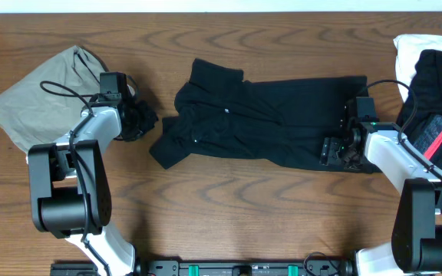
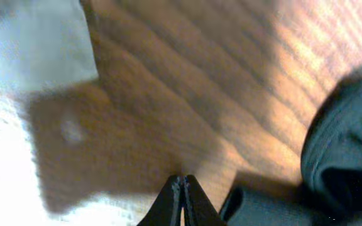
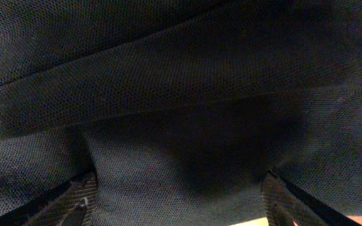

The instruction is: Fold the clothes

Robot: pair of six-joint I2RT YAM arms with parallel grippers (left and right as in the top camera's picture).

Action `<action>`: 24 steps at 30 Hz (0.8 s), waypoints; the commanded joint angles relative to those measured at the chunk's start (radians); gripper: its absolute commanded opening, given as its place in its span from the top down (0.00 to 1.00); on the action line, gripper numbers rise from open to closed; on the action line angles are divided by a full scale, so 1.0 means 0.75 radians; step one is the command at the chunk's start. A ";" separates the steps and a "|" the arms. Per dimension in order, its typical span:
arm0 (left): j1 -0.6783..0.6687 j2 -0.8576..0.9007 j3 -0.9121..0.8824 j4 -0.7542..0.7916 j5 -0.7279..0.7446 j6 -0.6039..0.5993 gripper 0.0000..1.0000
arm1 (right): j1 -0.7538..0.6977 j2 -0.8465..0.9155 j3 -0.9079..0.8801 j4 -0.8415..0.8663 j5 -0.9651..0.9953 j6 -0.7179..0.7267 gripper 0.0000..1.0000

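The clothes' plain black garment [image 1: 259,126] lies crumpled across the middle of the table. My left gripper [image 1: 140,119] is just off its left end, with fingers pressed together over bare wood and holding nothing [image 2: 182,182]. The black garment [image 2: 344,144] fills the right of the left wrist view. My right gripper [image 1: 336,149] rests on the garment's right end. In the right wrist view it [image 3: 178,194] is open wide, with black fabric [image 3: 181,94] spread between its fingers [image 3: 74,194].
An olive-grey garment [image 1: 44,96] lies at the left, behind the left arm, and shows pale in the left wrist view [image 2: 30,50]. At the right edge sit a white garment [image 1: 409,50] and a black one with a pink-red band [image 1: 440,134].
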 commanded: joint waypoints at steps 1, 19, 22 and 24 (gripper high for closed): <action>0.000 -0.022 -0.012 0.000 -0.026 -0.006 0.94 | -0.013 0.046 -0.013 0.009 0.019 0.021 0.18; 0.000 -0.025 -0.012 -0.322 0.649 0.009 0.84 | -0.013 0.046 -0.013 -0.007 0.019 0.021 0.17; 0.000 -0.027 -0.012 -0.358 0.691 0.034 0.84 | -0.013 0.046 -0.013 -0.008 0.019 0.021 0.17; -0.002 -0.033 -0.012 -0.403 0.700 0.075 0.84 | -0.013 0.046 -0.013 -0.007 0.019 0.021 0.17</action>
